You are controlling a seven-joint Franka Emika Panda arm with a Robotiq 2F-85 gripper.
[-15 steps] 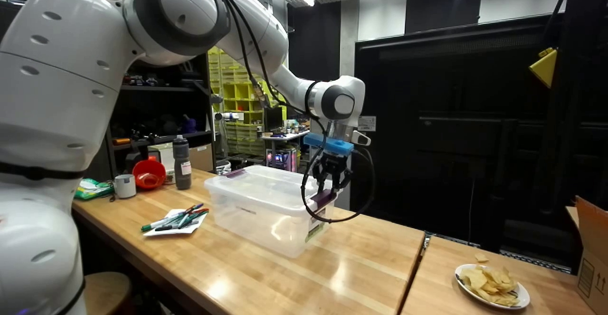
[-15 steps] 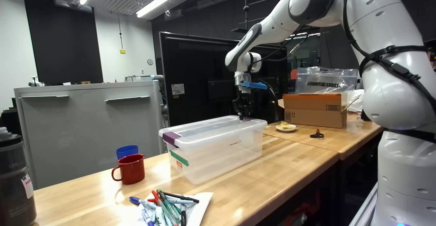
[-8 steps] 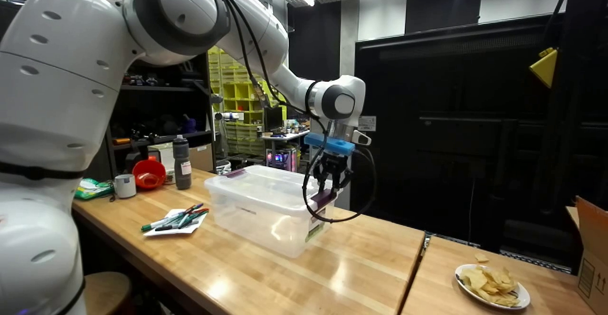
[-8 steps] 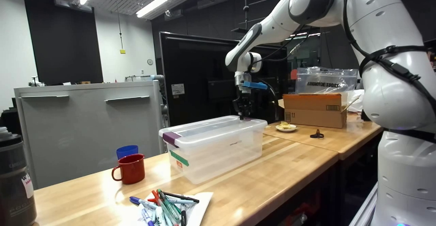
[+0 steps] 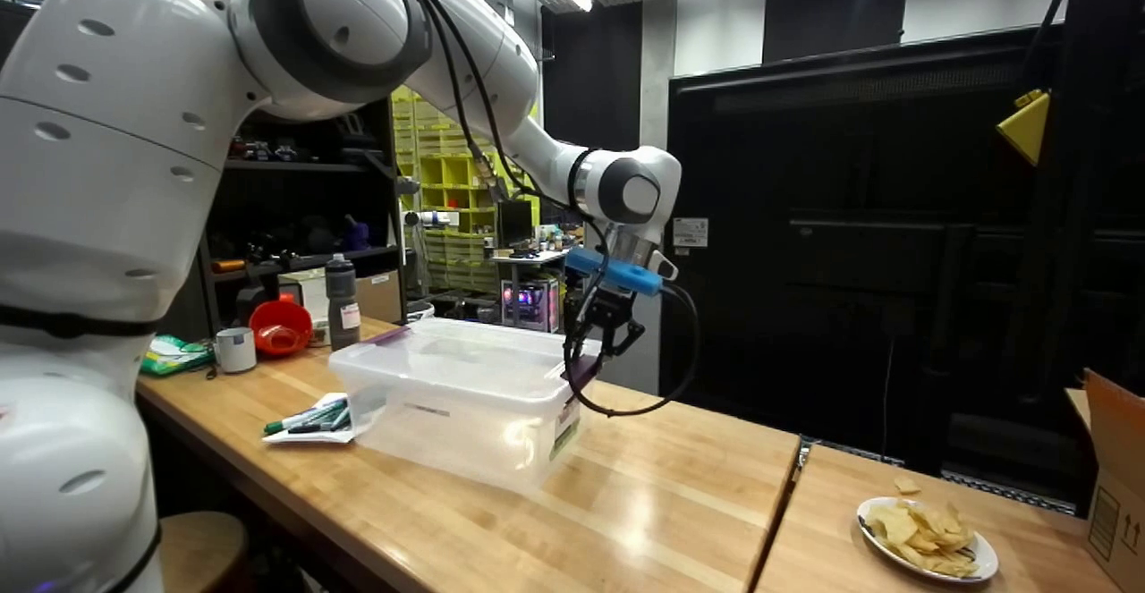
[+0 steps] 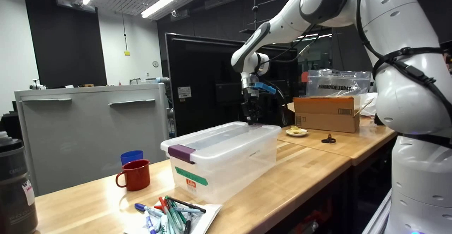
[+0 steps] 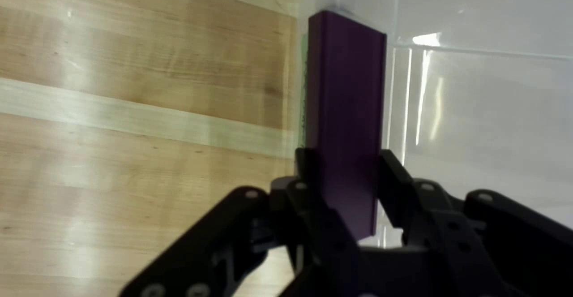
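Wrist view, robot gripper (image 7: pixel 347 162) only partly open, clamped across the purple latch (image 7: pixel 349 95) of a clear plastic bin (image 7: pixel 483 122), set on a wooden table (image 7: pixel 134 167), markers (image 6: pixel 173 211) just beside it in an exterior view.

The white arm (image 6: pixel 399 25) is strung with black cables (image 6: pixel 416 73); the apparently screw-studded claw (image 7: pixel 347 160) is topped, at twelve o'clock, by a blue block (image 5: pixel 631 276).

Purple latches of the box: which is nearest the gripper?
The latch nearer the chip plate, clasped by the gripper; the other latch is nearer the red mug.
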